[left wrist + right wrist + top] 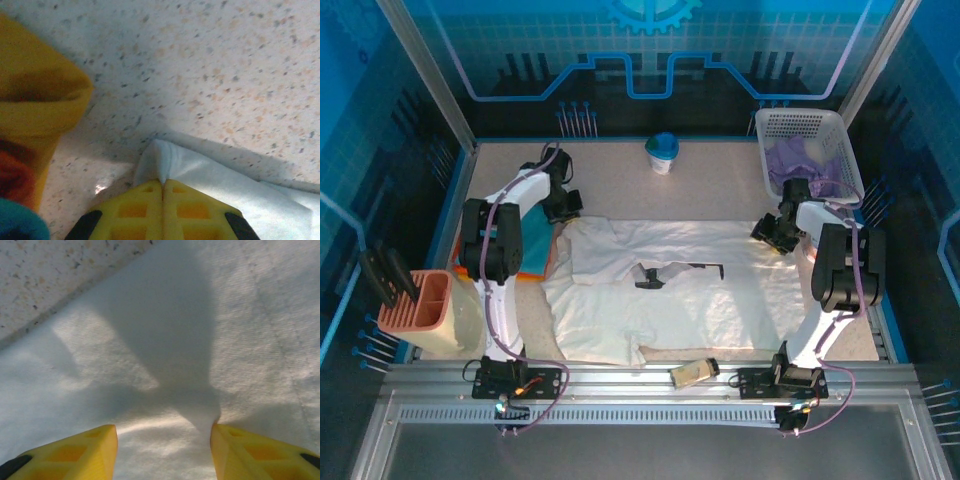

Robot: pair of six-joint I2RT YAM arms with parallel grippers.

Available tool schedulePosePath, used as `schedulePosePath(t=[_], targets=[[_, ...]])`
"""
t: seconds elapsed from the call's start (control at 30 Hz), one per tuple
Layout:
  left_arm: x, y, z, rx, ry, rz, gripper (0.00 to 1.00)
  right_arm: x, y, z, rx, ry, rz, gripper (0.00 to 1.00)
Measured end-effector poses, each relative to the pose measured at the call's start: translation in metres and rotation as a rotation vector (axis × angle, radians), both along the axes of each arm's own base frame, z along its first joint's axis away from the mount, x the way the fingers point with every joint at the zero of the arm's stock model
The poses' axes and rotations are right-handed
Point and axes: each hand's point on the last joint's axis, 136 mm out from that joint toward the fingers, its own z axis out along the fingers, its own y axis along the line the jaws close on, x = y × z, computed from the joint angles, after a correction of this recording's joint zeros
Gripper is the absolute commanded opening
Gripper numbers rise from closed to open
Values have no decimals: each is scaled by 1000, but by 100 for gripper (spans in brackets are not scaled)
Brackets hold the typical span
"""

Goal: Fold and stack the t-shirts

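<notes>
Shirt (720, 310) — pinching its edge with left gripper (163, 184) (jaws clamped on cloth), holding right gripper (163, 432) over it, jaws apart.

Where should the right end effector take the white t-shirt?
Probably its far right edge, under the open right end effector. The white t-shirt lies flat on the table, so come straight down and pinch, mirroring the left end effector shut on the far left edge.
</notes>
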Motion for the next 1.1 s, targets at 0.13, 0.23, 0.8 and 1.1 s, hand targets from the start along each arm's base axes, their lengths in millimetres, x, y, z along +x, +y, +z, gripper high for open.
schedulePosePath(t=[0.13,0.23,0.8,1.1], targets=[[-16,11,10,23,-1,19,0,-3,-9,-1,-23,14,-31,48],[-25,17,25,38,-26,30,0,-6,-15,-3,-28,23,-55,48],[-74,29,16,85,70,62,39,-8,-18,-3,-19,4,-78,49],[-91,15,64,25,-50,43,51,-11,-9,23,9,-81,-36,70]])
